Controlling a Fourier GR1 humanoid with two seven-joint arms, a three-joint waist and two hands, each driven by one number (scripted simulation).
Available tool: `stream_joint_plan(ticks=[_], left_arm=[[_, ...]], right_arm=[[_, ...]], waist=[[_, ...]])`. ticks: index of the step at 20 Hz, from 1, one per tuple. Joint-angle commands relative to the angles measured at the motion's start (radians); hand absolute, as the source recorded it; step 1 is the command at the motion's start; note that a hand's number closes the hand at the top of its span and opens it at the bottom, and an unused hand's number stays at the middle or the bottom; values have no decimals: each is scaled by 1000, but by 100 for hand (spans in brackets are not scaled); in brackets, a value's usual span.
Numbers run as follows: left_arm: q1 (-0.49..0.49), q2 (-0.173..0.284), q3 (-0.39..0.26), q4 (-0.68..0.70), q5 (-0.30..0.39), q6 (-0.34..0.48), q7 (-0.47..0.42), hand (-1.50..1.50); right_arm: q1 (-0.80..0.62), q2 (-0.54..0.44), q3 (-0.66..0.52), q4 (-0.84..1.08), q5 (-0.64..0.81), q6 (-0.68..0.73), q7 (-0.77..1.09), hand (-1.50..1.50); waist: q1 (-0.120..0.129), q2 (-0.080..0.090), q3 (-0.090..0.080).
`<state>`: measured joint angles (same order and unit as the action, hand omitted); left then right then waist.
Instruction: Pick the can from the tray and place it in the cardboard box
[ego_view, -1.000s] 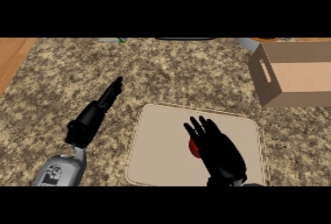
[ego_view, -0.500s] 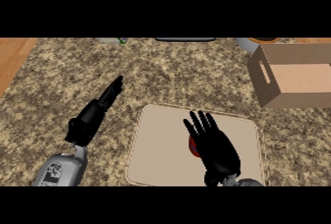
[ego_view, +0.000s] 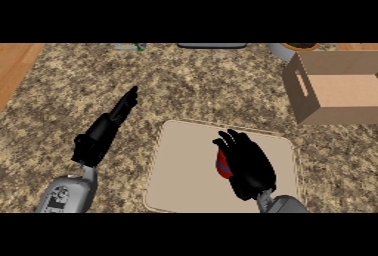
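The left hand (ego_view: 111, 125) is held left of centre, fingers straight. The right hand (ego_view: 247, 162) is at lower right, fingers curling.

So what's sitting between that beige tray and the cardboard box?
Nothing. In the head view, only bare speckled counter lies between the tray and the cardboard box.
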<state>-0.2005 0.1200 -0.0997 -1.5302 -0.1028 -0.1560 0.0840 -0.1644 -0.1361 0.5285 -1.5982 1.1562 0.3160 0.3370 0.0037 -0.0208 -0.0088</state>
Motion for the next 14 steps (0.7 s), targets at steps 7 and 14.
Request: stream_joint_plan(ticks=[7,14], left_arm=[[11,-3,-5,-45,-16,-16,16,0],[35,-6,-1,-35,-19,-1,-4,0]], right_arm=[[19,21,59,86,131,-106,-23,150],[158,-490,-405,95,-235,-279,-588,150]], waist=[[-2,20,9],[-26,22,12]])
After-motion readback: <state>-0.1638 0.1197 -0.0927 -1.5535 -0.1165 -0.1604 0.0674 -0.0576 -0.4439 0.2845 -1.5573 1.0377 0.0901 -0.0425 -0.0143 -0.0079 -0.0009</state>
